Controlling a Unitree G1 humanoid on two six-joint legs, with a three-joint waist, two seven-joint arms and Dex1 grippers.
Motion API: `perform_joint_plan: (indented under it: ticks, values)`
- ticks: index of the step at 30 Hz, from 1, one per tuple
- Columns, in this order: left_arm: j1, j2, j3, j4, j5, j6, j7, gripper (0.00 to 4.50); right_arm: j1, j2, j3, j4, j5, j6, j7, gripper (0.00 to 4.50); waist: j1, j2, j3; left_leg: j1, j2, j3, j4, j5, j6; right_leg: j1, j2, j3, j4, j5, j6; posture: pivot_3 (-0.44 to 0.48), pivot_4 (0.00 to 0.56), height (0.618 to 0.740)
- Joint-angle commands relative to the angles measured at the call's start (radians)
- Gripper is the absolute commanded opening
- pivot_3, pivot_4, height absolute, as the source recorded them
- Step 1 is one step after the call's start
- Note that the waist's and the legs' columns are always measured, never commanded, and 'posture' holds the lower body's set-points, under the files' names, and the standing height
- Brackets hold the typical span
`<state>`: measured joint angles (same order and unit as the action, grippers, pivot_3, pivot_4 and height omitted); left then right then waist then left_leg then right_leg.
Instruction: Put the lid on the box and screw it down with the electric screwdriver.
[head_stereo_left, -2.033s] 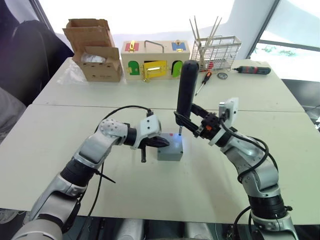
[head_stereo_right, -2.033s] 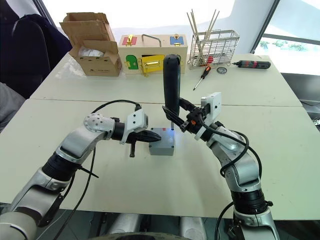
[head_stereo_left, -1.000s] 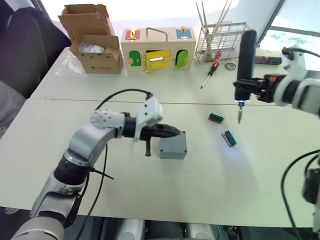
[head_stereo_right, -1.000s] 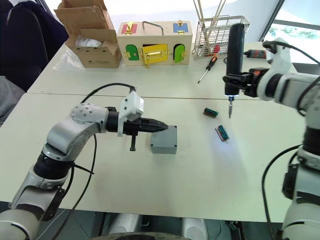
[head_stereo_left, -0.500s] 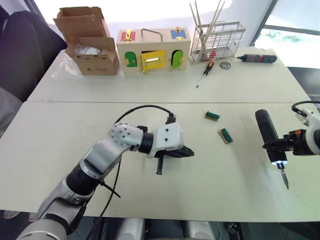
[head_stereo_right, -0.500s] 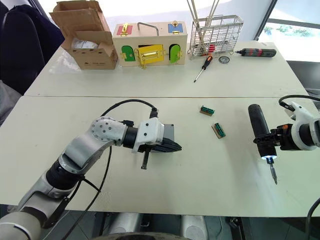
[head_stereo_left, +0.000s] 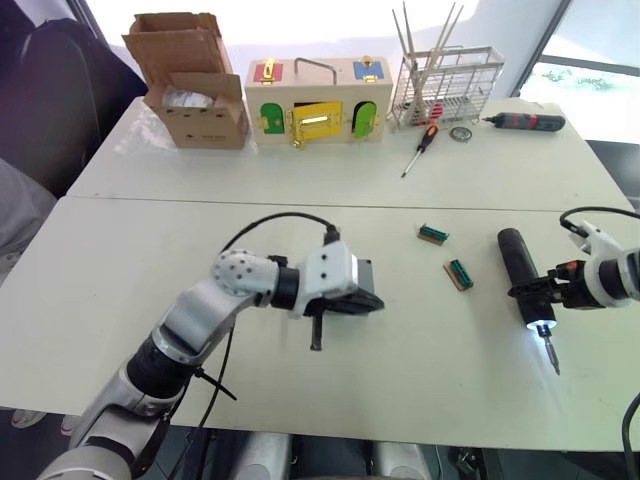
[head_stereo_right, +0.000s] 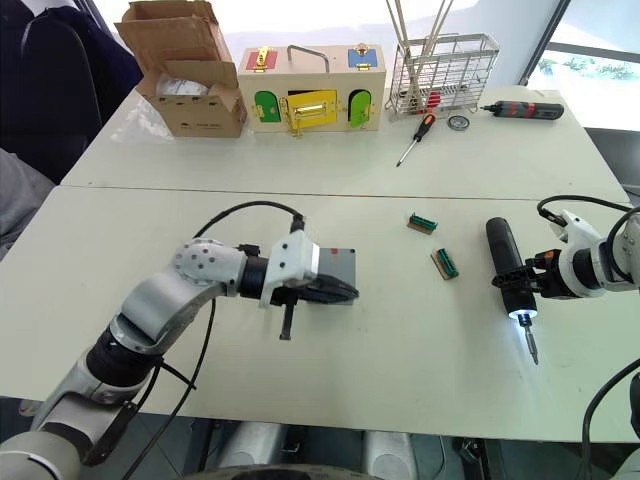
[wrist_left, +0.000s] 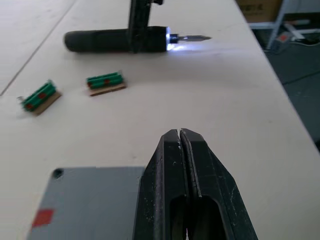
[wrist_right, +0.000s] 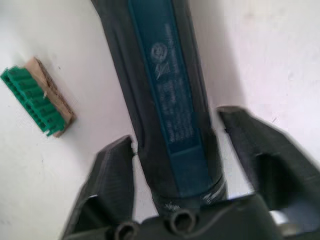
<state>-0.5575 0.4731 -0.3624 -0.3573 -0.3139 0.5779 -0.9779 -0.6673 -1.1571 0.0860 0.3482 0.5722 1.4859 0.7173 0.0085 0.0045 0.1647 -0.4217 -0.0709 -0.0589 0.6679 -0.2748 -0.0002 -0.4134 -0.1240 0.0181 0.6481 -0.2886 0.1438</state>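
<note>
The grey box (head_stereo_right: 338, 266) sits mid-table with the lid (wrist_left: 95, 195) lying on top; one corner screw hole and a red mark show. My left gripper (head_stereo_left: 372, 302) is shut, and its fingertips (wrist_left: 180, 135) reach over the lid's edge with nothing between them. Far to the right, the black electric screwdriver (head_stereo_left: 515, 262) with its blue band (wrist_right: 165, 100) lies flat on the table, its tip light on. My right gripper (head_stereo_right: 518, 280) straddles its lower body, open, with a gap at one finger (wrist_right: 250, 140).
Two small green connector pieces (head_stereo_left: 432, 233) (head_stereo_left: 460, 273) lie between box and screwdriver. At the back stand a cardboard box (head_stereo_left: 195, 95), a wooden box with coloured doors (head_stereo_left: 315, 110), a wire rack (head_stereo_left: 445, 95), a red-and-black screwdriver (head_stereo_left: 417, 150) and a slim black tool (head_stereo_left: 525, 122).
My right arm swung from above the box to the right, laid the screwdriver on the table, and its fingers have parted. The left gripper stays shut at the box.
</note>
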Motion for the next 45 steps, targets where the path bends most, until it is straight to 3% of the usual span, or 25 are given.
perform_joint_plan:
  ticks: [1,4,8,9,13,18,26,30,35,39,45]
  values:
    - [-0.032,0.010,0.094,0.013,-0.003,0.003,0.054,0.00,-0.006,-0.009,0.004,-0.020,-0.034,-0.025,0.015,4.48,0.002,-0.001,0.000,0.000,0.000,0.000,0.000,0.000,0.000,0.000,0.000,0.000,0.000,0.000,0.000,0.000,0.150,0.735]
    - [-0.038,0.049,0.148,0.039,0.011,0.005,0.082,0.00,0.007,-0.029,0.023,-0.068,-0.089,-0.103,0.006,4.48,0.001,-0.001,0.000,0.000,0.000,0.000,0.000,0.000,0.000,0.000,0.000,0.000,0.000,0.000,0.000,0.000,0.150,0.735]
    - [-0.057,0.137,0.276,0.171,0.010,0.001,0.103,0.00,-0.152,0.014,-0.039,-0.106,-0.111,-0.262,0.029,4.48,-0.009,0.001,0.001,0.000,0.000,0.000,0.000,0.001,-0.002,-0.001,0.000,0.000,0.001,0.000,0.000,0.000,0.150,0.735]
    - [-0.049,0.157,0.293,0.182,-0.011,0.009,0.081,0.00,-0.151,0.034,-0.062,-0.199,-0.063,-0.314,0.089,4.48,-0.017,0.001,0.001,0.000,0.000,0.001,-0.001,0.001,-0.002,-0.003,0.000,0.000,0.002,0.000,0.000,0.000,0.150,0.735]
    - [-0.003,0.187,0.275,0.168,-0.050,0.034,0.011,0.00,0.015,0.094,-0.108,-0.575,0.088,-0.447,0.270,4.48,-0.021,-0.003,0.000,0.000,0.003,-0.003,-0.005,0.001,-0.003,-0.004,0.003,-0.003,0.001,0.000,0.000,0.000,0.150,0.735]
    - [0.055,0.189,0.216,0.176,-0.030,0.045,-0.011,0.00,0.195,0.205,-0.013,-0.805,0.083,-0.503,0.238,4.48,-0.009,-0.005,0.000,-0.004,-0.001,-0.009,0.001,0.001,-0.003,-0.001,0.001,-0.004,0.001,0.000,0.000,0.000,0.150,0.735]
    - [0.078,0.207,0.080,0.174,0.068,-0.008,-0.043,0.00,0.268,0.292,0.105,-0.821,-0.017,-0.582,0.189,4.48,0.003,-0.005,0.000,-0.003,-0.002,-0.009,0.007,0.001,-0.002,0.002,0.000,-0.003,0.002,0.001,0.001,0.000,0.150,0.735]
    - [0.029,0.166,0.018,0.226,0.100,-0.039,-0.077,0.00,0.289,0.312,0.167,-0.820,-0.079,-0.602,0.165,4.48,0.004,-0.005,0.000,-0.004,-0.002,-0.009,0.007,0.001,-0.002,0.002,0.001,-0.003,0.001,0.001,0.001,0.000,0.150,0.735]
    - [-0.023,0.105,-0.015,0.309,0.122,-0.090,-0.102,0.00,0.305,0.318,0.174,-0.841,-0.081,-0.579,0.164,4.48,0.002,-0.005,0.000,-0.004,-0.002,-0.009,0.008,0.001,-0.002,0.002,0.001,-0.003,0.002,0.001,0.001,0.000,0.150,0.735]
    - [-0.085,0.024,-0.017,0.431,0.180,-0.184,-0.045,0.00,0.315,0.363,0.174,-0.890,-0.052,-0.529,0.123,4.48,0.003,-0.005,0.000,-0.004,-0.002,-0.009,0.008,0.001,-0.002,0.002,0.001,-0.004,0.002,0.001,0.001,0.000,0.150,0.735]
    - [-0.125,-0.024,-0.002,0.505,0.223,-0.254,-0.034,0.00,0.326,0.424,0.169,-0.935,-0.026,-0.464,0.079,4.48,0.002,-0.005,0.000,-0.004,-0.002,-0.009,0.008,0.001,-0.002,0.002,0.001,-0.004,0.002,0.001,0.001,0.000,0.150,0.735]
